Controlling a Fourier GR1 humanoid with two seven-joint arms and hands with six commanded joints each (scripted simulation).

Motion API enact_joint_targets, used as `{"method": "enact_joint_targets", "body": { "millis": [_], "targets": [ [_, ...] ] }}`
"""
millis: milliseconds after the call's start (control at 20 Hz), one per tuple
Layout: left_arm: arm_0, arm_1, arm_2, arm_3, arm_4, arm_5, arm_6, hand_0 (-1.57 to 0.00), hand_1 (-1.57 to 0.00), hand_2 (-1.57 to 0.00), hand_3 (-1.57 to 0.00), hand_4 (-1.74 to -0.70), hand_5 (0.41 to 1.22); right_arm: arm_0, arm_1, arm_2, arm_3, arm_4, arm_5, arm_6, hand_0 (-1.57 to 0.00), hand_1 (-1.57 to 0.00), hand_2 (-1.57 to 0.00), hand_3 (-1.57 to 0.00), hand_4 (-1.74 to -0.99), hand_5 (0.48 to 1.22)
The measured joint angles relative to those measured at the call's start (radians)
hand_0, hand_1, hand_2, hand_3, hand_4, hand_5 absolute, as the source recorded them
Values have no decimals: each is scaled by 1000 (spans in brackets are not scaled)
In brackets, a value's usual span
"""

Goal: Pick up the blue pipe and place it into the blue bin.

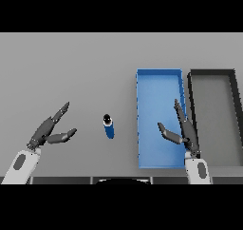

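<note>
A short blue pipe (pixel 109 126) with a dark, white-ringed end stands on the grey table, left of the blue bin (pixel 142 105). My right hand (pixel 185 131) hovers over the bin's right side with fingers straight and thumb spread, open and holding nothing. It is well to the right of the pipe. My left hand (pixel 50 129) sits at the lower left, open, fingers pointing up and right, a short way left of the pipe.
A dark grey bin (pixel 235 100) stands right beside the blue bin, at the table's right edge. The table's front edge runs just below both hands.
</note>
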Motion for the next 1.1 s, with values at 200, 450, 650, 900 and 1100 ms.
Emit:
{"method": "enact_joint_targets", "body": {
  "millis": [200, 450, 650, 900, 1100],
  "targets": [
    [-6, 8, -67, -53, -11, -51, 85, 1, 1, 1, 1, -1076, 488, -24, 3, -1, 11, 2, -2, -12, 1, 1, 1, 1, -1239, 606],
    [-35, -61, -164, -60, -75, -74, 108, 1, 1, 1, 1, -1101, 447, -7, -5, -10, 15, -1, 2, -51, 1, 1, 1, 1, -1262, 617],
    [-68, -134, -209, -14, -104, -79, 108, 1, 1, 1, 1, -1117, 446, 7, 10, 4, 10, -4, 10, -43, 1, 1, 1, 1, -1272, 617],
    [-135, -242, -242, 79, -126, -75, 131, 1, 1, 1, 1, -1118, 450, 26, 16, 1, -10, -5, 1, -40, 1, 1, 1, 1, -1273, 607],
    [-181, -314, -264, 168, -167, -60, 124, 1, 1, 1, 1, -1081, 442, 30, 9, -6, -10, -9, 2, -37, 1, 1, 1, 1, -1265, 597]
  ]
}}
